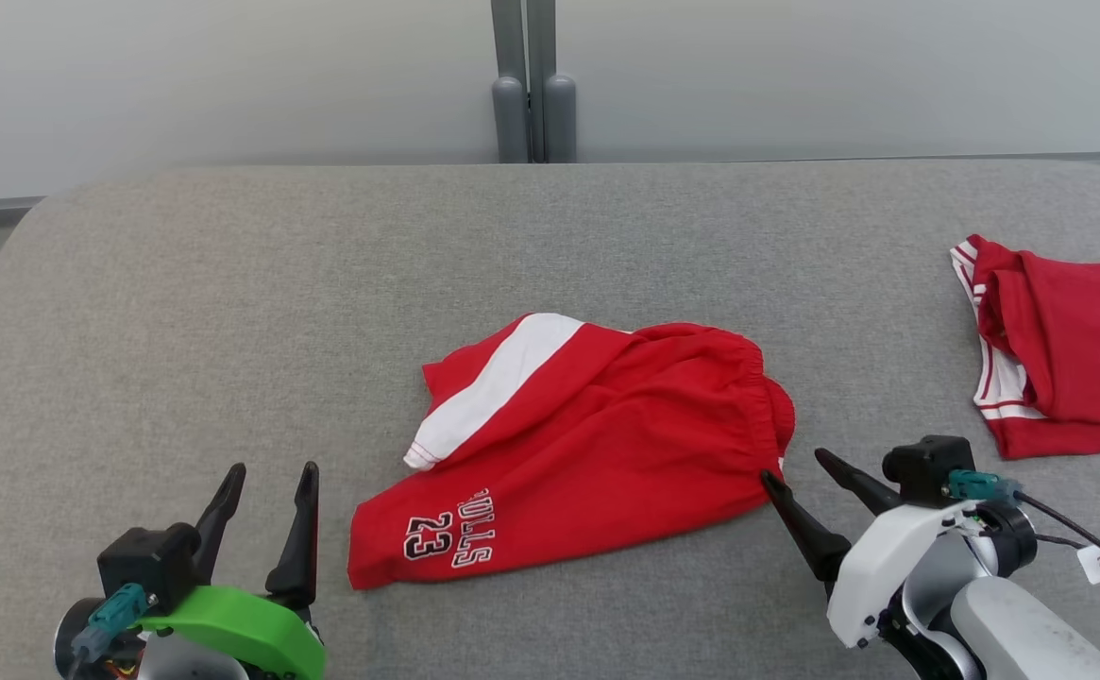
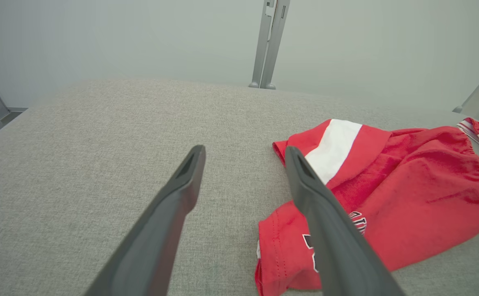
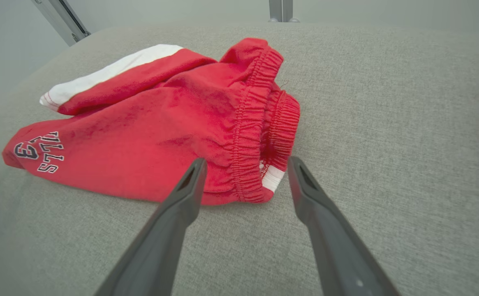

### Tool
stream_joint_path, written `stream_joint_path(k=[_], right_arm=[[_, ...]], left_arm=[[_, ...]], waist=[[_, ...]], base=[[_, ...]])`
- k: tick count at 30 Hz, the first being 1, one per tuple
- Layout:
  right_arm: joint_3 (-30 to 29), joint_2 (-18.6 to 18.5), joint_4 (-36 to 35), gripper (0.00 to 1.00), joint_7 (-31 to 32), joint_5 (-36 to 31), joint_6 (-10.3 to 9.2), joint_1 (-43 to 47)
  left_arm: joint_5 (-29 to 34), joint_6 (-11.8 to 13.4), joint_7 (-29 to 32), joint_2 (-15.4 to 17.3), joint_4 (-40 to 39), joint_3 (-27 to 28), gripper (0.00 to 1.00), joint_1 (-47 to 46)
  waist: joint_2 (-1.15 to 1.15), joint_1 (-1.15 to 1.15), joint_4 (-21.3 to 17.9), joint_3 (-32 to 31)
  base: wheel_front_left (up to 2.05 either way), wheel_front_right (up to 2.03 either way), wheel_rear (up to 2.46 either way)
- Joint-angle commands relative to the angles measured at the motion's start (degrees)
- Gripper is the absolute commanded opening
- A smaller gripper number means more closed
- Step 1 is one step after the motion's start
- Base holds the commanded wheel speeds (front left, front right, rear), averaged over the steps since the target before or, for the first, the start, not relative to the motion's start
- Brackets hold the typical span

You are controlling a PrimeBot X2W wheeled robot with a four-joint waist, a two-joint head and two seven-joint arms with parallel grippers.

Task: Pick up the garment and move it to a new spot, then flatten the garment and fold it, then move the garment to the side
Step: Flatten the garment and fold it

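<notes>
Scanning from the left, we log the left gripper (image 1: 274, 467) first. It sits just left of the red shorts (image 1: 606, 434), apart from them, above the grey padded table (image 1: 228, 283). Its two dark fingers stand wide apart, with nothing between them. In the left wrist view its own right finger crosses in front of the shorts' near hem; we cannot tell whether it touches.

The red shorts lie rumpled, not flat, about mid-table. The leg hem with the "23" lettering points toward the left gripper. A second leg, with a broad white stripe, is folded across the far left part. The gathered elastic waistband forms the right end. Straight behind the shorts, past the table's far edge, a metal post (image 1: 531, 85) rises against a pale wall.

The right gripper (image 1: 792, 465) is just right of the shorts, at the waistband's near corner. Its claw is spread wide and empty, fingers aimed at the waistband. One fingertip comes right up to the fabric edge; we cannot make out contact.

Well right of the shorts, a second red garment (image 1: 1069, 349) with white and red trim lies folded and is cut off by the picture edge.
</notes>
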Motion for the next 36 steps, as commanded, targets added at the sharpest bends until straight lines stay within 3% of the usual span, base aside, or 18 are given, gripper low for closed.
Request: stream_joint_path(k=[1, 6, 7, 8, 9, 10, 17, 24, 36], right_arm=[[0.5, 0.3, 1.1, 1.00, 0.7, 1.3, -0.02, -1.0], [3.0, 0.5, 5.4, 1.00, 1.7, 2.8, -0.01, -4.3], [3.5, 0.6, 6.1, 0.93, 1.6, 3.4, -0.01, -4.8], [4.1, 0.5, 6.6, 0.43, 1.4, 3.8, -0.01, -5.3], [4.6, 0.4, 7.0, 0.36, 1.2, 4.1, -0.01, -5.7], [5.2, 0.1, 7.2, 0.00, 0.8, 4.1, -0.01, -6.3], [7.0, -0.8, 2.0, 0.00, -0.5, 5.2, -0.02, -9.1], [6.8, -2.5, -2.2, 0.00, 2.7, 8.8, -0.01, -16.1], [7.7, -6.3, 10.4, 0.00, 6.8, 15.2, -0.01, -32.5]], left_arm=[[-0.2, -0.2, -0.4, 0.0, 0.3, 0.1, 1.00, -0.8], [-0.5, -0.5, -0.6, -0.5, 1.3, -0.4, 1.00, -1.5], [-0.5, -0.7, -0.7, -0.6, 1.6, -0.5, 1.00, -1.6], [-0.6, -0.8, -1.0, -0.8, 1.9, -0.4, 1.00, -1.8], [-0.6, -0.9, -1.1, -0.9, 2.0, -0.5, 1.00, -2.0], [-0.7, -1.0, -1.3, -1.0, 2.3, -0.5, 1.00, -2.2], [-0.6, -0.9, -2.5, -1.5, 2.9, -0.4, 1.00, -2.8], [0.3, -1.8, -2.9, -2.5, 2.9, -1.4, 1.00, -5.1], [0.7, -4.5, -4.4, -5.8, 6.8, -3.0, 1.00, -10.6]], waist=[[0.00, 0.00, 0.9, 0.3], [0.00, 0.00, 2.4, 0.8], [0.00, 0.00, 2.7, 1.0], [0.00, 0.00, 2.9, 1.0], [0.00, 0.00, 3.1, 1.1], [0.00, 0.00, 3.4, 1.2], [0.00, 0.00, 4.4, 2.0], [0.00, 0.00, 6.7, 5.6], [0.00, 0.00, 12.7, 13.1]], base=[[0.00, 0.00, 0.00], [0.00, 0.00, 0.00], [0.00, 0.00, 0.00], [0.00, 0.00, 0.00], [0.00, 0.00, 0.00], [0.00, 0.00, 0.00], [0.00, 0.00, 0.00], [0.00, 0.00, 0.00], [0.00, 0.00, 0.00]])
